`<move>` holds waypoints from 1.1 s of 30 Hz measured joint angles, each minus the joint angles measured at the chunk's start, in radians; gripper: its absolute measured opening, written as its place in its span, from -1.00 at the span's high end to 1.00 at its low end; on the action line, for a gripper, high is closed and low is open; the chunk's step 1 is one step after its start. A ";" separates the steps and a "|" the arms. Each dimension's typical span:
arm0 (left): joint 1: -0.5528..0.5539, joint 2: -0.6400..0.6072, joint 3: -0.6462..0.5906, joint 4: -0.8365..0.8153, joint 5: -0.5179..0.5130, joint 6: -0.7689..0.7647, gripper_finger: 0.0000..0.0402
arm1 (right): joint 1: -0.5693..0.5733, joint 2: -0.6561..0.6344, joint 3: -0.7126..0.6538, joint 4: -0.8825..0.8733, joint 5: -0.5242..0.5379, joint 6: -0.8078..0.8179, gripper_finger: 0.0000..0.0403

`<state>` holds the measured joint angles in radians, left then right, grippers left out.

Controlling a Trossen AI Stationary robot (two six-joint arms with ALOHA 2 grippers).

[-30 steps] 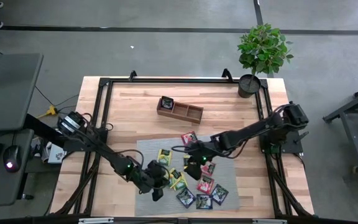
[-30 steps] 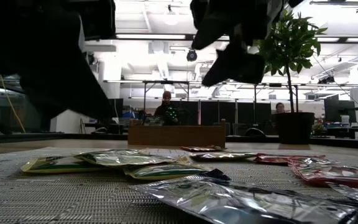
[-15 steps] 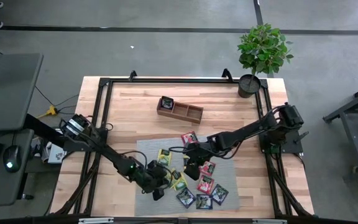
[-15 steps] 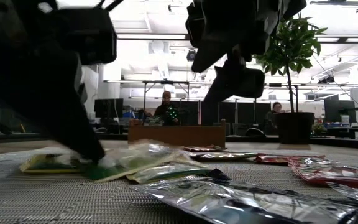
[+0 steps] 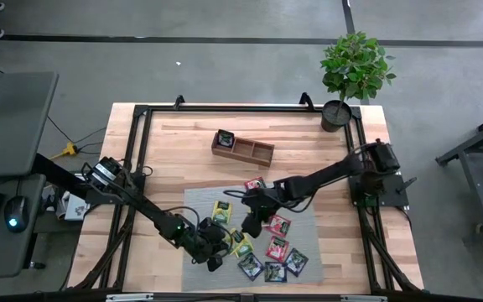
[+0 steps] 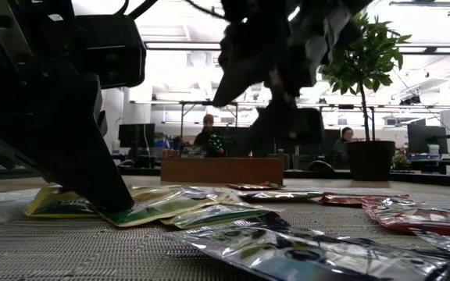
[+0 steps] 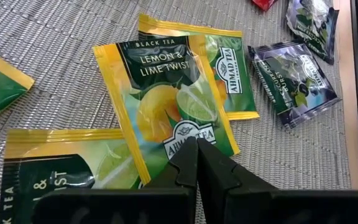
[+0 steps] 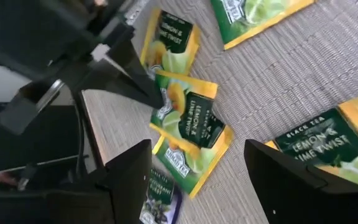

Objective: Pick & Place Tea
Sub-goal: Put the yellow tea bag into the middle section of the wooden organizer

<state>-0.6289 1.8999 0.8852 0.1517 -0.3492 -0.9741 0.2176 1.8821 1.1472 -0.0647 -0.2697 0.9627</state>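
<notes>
Right gripper (image 5: 247, 225) now nearer sachets (image 5: 243, 244)

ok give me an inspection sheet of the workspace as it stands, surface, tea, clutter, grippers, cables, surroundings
surface: light wooden table with a large grey woven mat at its front
job's things: small flat square tea sachets, yellow-green, red-pink and dark, scattered on the mat; a yellow-green lemon sachet lies flat
clutter: brown wooden three-compartment tray behind the mat; potted green plant at the far right corner
grippers: left gripper shut on the lemon sachet's edge; right gripper open above the sachets
cables: yellow cable off the table's left edge
surroundings: grey desk left; people seated far behind in the low view
</notes>
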 joint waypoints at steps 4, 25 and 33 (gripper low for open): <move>0.000 0.001 0.000 -0.008 0.000 0.001 1.00 | -0.008 0.050 0.000 0.051 -0.011 0.023 -0.25; 0.000 0.002 -0.004 -0.002 -0.002 0.050 1.00 | -0.009 0.177 0.000 0.266 -0.065 0.002 -0.25; 0.000 0.003 -0.006 0.022 -0.002 0.110 1.00 | -0.010 0.177 0.004 0.268 -0.083 -0.045 -0.25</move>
<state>-0.6285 1.9026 0.8795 0.1734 -0.3511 -0.8638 0.2077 2.0590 1.1511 0.2028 -0.3527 0.9176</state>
